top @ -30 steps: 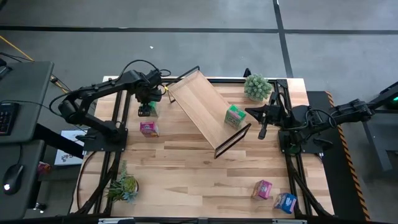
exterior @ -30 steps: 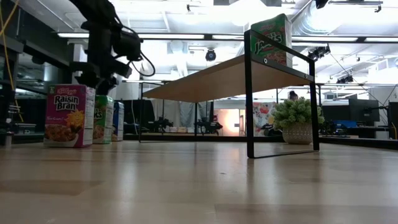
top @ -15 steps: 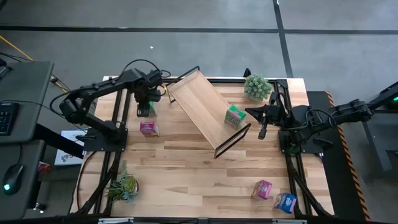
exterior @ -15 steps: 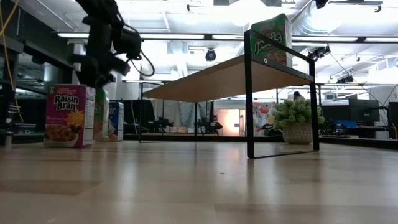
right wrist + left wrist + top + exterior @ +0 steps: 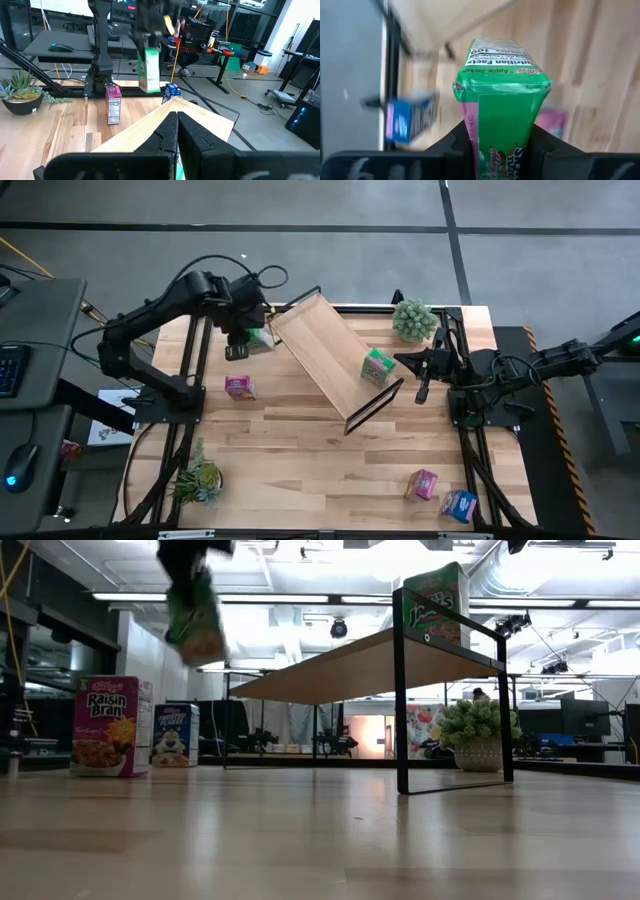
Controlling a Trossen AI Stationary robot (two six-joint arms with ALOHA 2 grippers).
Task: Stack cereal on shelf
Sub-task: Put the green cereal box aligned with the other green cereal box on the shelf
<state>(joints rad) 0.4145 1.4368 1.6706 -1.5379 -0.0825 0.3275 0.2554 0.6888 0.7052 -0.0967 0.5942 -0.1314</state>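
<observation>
**Left gripper holds green carton aloft by the shelf's far-left end**

The left gripper (image 5: pixel 243 332) is pinching a green Apple Jacks carton (image 5: pixel 501 105) between its two fingers (image 5: pixel 457 145) — the carton is clear of the table, tilted, and high in the low view (image 5: pixel 195 620). From above it sits just beside the far-left end of the shelf (image 5: pixel 335 360), apart from the board.

On the table below and near the gripper: a blue carton (image 5: pixel 175 735) stands upright at far left, and a pink Raisin Bran carton (image 5: pixel 239 387) stands upright nearer, left of the shelf. The two are apart.

The shelf lies diagonally across the table centre, light-wood board on black frame ends. A second green carton (image 5: pixel 377 366) stands on the board close to its near-right end.

The right gripper (image 5: pixel 422 388) hangs just beyond the shelf's near-right end, fingers pressed together, holding nothing — not touching the shelf as far as the high view shows.

Further out: another pink carton (image 5: pixel 423 484) and another blue carton (image 5: pixel 459 505) lie at the near-right corner, just beside each other. A potted plant (image 5: pixel 413 320) sits at far right; a second plant (image 5: pixel 199 480) at near left.
</observation>
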